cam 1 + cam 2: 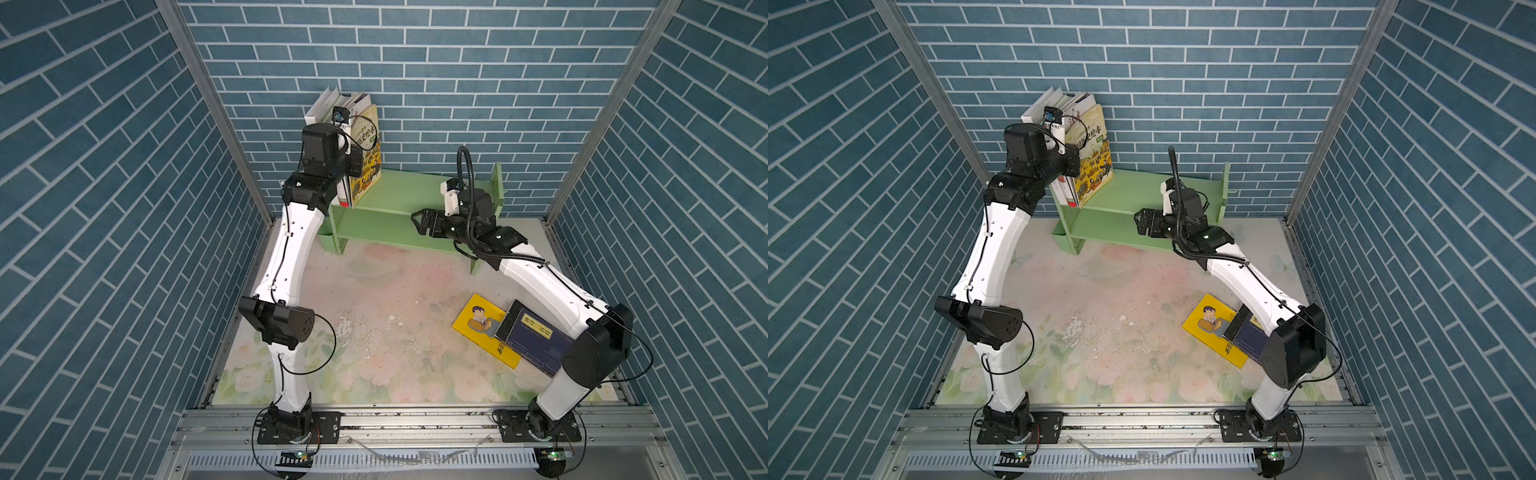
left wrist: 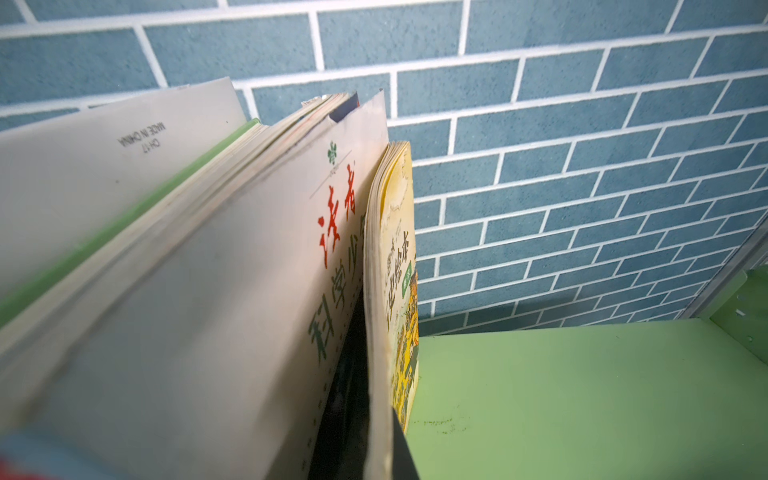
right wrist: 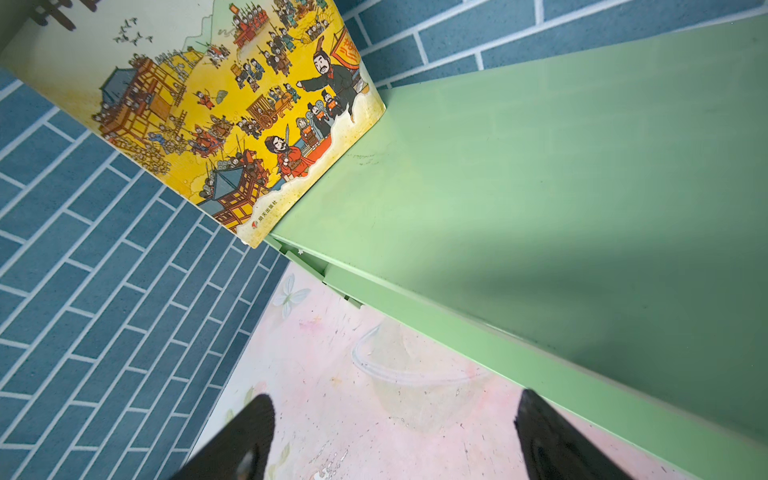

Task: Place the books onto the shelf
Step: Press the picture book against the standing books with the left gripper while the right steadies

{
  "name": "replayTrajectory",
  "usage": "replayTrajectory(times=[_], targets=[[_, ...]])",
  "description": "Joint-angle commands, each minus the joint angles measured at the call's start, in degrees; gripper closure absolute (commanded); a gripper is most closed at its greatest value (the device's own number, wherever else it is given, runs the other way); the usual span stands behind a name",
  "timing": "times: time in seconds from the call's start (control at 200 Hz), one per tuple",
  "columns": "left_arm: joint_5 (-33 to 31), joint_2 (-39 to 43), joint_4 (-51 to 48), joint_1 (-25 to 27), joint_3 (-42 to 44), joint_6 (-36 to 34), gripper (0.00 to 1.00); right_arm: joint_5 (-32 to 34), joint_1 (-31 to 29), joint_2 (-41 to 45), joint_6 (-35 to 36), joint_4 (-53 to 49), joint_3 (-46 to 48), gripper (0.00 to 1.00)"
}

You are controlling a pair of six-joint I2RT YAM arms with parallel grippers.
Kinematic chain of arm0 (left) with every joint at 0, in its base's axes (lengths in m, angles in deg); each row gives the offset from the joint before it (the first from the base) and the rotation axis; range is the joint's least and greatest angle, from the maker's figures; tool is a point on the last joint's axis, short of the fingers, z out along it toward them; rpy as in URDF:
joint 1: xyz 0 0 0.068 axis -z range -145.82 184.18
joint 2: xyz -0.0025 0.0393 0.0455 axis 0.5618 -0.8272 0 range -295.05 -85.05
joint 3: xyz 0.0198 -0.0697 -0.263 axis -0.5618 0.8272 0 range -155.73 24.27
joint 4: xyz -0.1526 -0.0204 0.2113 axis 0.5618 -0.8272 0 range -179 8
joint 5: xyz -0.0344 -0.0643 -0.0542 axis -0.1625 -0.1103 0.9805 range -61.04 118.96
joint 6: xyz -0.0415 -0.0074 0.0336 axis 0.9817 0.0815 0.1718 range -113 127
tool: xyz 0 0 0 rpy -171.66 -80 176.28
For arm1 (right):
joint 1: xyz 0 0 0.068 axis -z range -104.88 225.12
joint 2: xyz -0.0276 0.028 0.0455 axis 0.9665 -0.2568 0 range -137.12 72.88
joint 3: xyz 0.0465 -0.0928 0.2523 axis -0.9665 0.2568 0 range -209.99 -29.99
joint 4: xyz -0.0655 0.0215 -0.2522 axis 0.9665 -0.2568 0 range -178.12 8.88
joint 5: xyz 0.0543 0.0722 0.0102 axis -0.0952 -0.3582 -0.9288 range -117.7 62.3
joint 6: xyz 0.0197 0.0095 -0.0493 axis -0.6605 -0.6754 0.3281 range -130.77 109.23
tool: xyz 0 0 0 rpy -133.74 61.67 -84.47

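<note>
Item 1, shelf (image 1: 399, 195): green, two tiers, against the back wall.
Item 2, row of books (image 1: 332, 104): stands at the top tier's left end.
Item 3, pale yellow book (image 1: 368, 153): outermost in that row, long axis near upright, cover facing right along the shelf.
Item 4, navy book (image 1: 536, 336): flat, overlapping the yellow book (image 1: 478, 320) (both under my right arm).
Item 5, left gripper (image 1: 354, 163): closed on the pale yellow book's near edge. I'd press it flush to the row before letting go.
Item 6, right gripper (image 1: 419, 222): fingers wide apart, empty, before the shelf.
</note>
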Motion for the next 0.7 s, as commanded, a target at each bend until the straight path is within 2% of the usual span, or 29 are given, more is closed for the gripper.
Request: replayTrajectory(times=[0.0,0.225,0.695], targets=[[-0.71,0.05,1.64,-0.24,0.95,0.49,1.0,0.75,0.3,0.01,1.33,-0.45,-1.04,0.09],[-1.49,1.53,5.12,-0.24,5.19,0.31,1.0,0.66,0.44,-0.09,1.35,-0.54,-1.04,0.09],[-2.38,1.8,5.01,-0.5,5.57,0.04,0.99,0.66,0.73,-0.35,1.45,-0.8,-1.04,0.09]])
